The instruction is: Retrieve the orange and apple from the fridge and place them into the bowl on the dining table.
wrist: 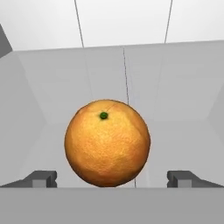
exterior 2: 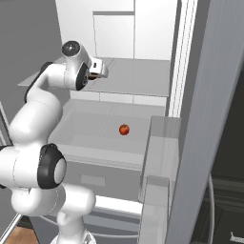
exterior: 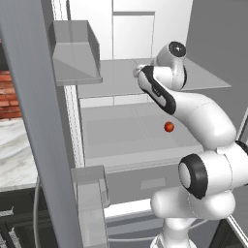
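The tool (wrist: pixel 111 179) stands wide, its fingertips (wrist: pixel 41 178) flanking the orange (wrist: pixel 107 142) on the fridge's upper shelf (exterior: pixel 116 77). Push on until the fruit's widest girth sits between the pads, then close gently. The apple (exterior 2: pixel 124 129) waits on the shelf below.

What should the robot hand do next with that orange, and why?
Probably ease forward a little, then close. The gripper is open, its fingertips wide on either side of the orange, which sits centred just ahead on the fridge shelf and looks not yet held.
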You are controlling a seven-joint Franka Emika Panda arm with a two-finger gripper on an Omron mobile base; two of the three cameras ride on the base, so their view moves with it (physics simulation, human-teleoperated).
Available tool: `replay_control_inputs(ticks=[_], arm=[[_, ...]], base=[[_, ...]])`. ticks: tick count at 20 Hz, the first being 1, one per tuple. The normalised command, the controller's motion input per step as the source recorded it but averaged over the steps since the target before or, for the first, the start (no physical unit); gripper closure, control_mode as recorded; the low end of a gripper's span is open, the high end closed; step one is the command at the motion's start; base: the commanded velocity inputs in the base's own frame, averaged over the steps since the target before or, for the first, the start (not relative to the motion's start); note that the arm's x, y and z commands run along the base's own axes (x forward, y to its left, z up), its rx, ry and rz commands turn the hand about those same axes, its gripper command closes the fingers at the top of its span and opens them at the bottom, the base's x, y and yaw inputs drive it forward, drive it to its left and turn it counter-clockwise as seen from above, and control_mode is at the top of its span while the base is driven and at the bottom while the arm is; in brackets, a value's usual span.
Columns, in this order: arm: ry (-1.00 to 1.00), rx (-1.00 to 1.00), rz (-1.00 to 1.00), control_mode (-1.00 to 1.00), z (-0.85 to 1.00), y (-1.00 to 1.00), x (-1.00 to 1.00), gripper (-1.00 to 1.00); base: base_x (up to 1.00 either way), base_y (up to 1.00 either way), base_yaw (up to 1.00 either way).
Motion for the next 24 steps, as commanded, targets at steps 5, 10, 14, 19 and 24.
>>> replay_control_inputs(ticks=[5, 10, 14, 19, 24], arm=[[0.00, 0.00, 0.00, -1.00, -0.07, 0.00, 0.21, -1.00], [0.00, 0.00, 0.00, -1.00, 0.00, 0.00, 0.31, -1.00], [0.00, 0.00, 0.00, -1.00, -0.03, 0.00, 0.25, -1.00], [0.06, 0.00, 0.00, -1.00, -0.20, 0.00, 0.04, -1.00], [0.10, 0.00, 0.00, -1.00, -0.37, 0.00, 0.00, -1.00]], base=[[0.00, 0.00, 0.00], [0.00, 0.00, 0.00], [0.00, 0.00, 0.00], [0.00, 0.00, 0.00], [0.00, 0.00, 0.00]])
